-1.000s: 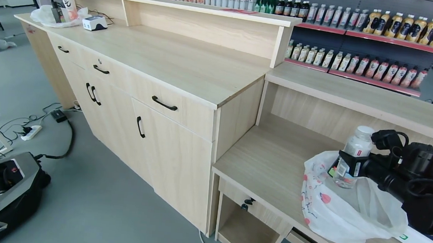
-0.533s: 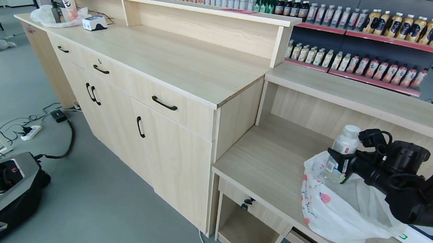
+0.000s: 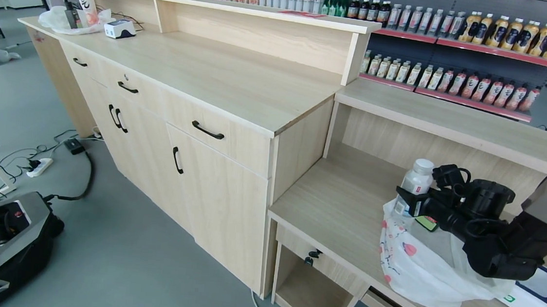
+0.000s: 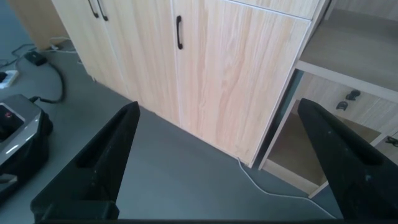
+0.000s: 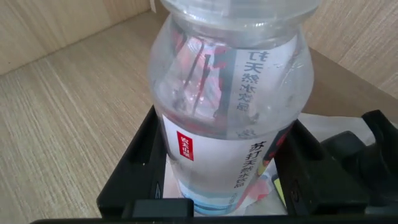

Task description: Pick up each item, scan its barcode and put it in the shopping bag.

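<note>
My left gripper [image 4: 217, 107] hangs over the grey floor [image 4: 155, 180] in front of the cabinet doors [image 4: 236, 62]. Its two fingers are spread wide with nothing between them.

In the head view, a long wooden surface [image 3: 221, 78] runs across the upper left and middle of the frame, and a lower surface [image 3: 343, 203] sits at the lower right. There my right gripper [image 3: 407, 201] is clamped on a clear water bottle [image 3: 414, 181] with a white cap. The bottle stands upright, and the gripper presses its lower body from both sides. It is at the upper left rim of the white shopping bag [image 3: 415, 272], which lies open on the lower surface. Just right of the bag, at the frame's lower right, rests a white box with a blue top [image 3: 533, 298].
</note>
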